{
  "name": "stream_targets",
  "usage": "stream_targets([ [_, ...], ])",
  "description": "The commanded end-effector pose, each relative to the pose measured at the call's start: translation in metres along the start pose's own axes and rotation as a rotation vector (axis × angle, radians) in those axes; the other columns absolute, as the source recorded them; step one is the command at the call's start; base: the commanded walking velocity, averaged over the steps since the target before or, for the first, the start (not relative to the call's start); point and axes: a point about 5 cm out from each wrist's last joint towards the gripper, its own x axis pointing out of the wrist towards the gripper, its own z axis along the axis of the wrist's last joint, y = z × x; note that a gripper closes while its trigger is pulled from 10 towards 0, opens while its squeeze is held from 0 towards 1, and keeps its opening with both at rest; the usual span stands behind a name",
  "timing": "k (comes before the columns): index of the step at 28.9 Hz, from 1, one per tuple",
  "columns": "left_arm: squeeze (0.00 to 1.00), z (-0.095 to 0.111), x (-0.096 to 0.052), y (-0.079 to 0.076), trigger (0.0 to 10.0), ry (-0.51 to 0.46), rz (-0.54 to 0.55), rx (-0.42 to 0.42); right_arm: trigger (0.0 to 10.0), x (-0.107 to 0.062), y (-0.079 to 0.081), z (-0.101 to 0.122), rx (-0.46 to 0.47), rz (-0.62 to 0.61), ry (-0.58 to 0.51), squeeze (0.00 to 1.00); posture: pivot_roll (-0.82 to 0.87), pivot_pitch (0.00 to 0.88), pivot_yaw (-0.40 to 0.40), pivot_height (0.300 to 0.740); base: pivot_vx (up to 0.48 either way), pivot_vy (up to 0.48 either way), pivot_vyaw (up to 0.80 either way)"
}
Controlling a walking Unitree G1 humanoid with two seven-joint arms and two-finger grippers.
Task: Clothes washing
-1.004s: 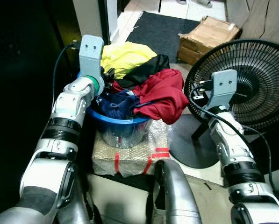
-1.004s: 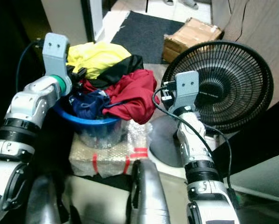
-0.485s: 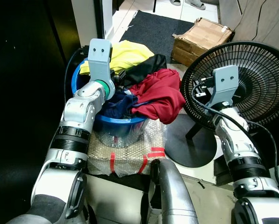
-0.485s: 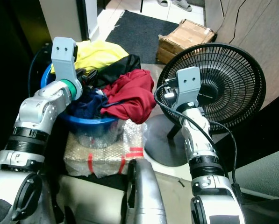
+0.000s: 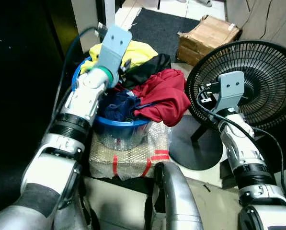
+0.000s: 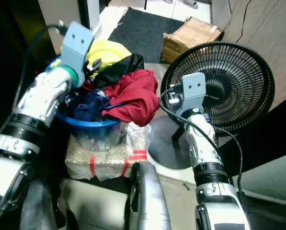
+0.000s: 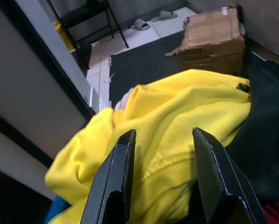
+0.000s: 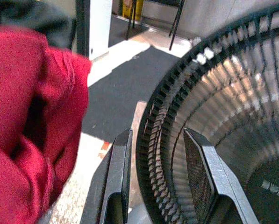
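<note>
Washing is barely beginning: the left gripper [image 7: 162, 179], jaws spread, is hovering over the yellow shirt [image 7: 176, 121] in the full blue basin [image 5: 119, 125]; the right gripper [image 8: 160, 179], jaws spread, is idling by the fan [image 5: 257, 81].

One blue basin [image 5: 121, 128] sits left of centre, heaped with four garments: one yellow [image 5: 133, 51] at the far side, one black [image 5: 150, 67], one red [image 5: 164, 98] spilling over the right rim, and one navy [image 5: 118, 104] nearest. One bubble-wrapped block [image 5: 131, 155] with red tape lies under the basin. One black fan [image 5: 267, 72] stands on the right. One cardboard box [image 5: 207, 36] lies far behind, beside one dark mat [image 5: 159, 26].
</note>
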Motion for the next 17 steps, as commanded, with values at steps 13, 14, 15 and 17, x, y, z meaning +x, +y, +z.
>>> stream_targets([
  [13, 0.0, -0.007, 0.011, -0.003, 10.0, 0.099, -0.075, -0.01, 10.0, -0.005, 0.001, -0.01, 0.019, -0.016, 0.03, 0.0, 0.01, 0.329, 0.007, 0.505, 0.0, 0.0, 0.0],
  [14, 0.0, -0.008, 0.012, -0.003, 10.0, 0.104, -0.083, -0.007, 10.0, -0.005, 0.002, -0.011, 0.021, -0.017, 0.034, 0.0, 0.01, 0.341, 0.012, 0.505, 0.0, 0.0, 0.0],
  [15, 0.0, -0.01, 0.014, -0.003, 10.0, 0.116, -0.085, -0.008, 10.0, -0.005, 0.003, -0.013, 0.023, -0.017, 0.039, 0.0, 0.02, 0.354, 0.017, 0.505, 0.0, 0.0, 0.0],
  [17, 0.0, -0.011, 0.014, -0.002, 10.0, 0.126, -0.087, -0.01, 10.0, -0.006, 0.003, -0.014, 0.024, -0.017, 0.043, 0.0, 0.02, 0.356, 0.017, 0.505, 0.0, 0.0, 0.0],
])
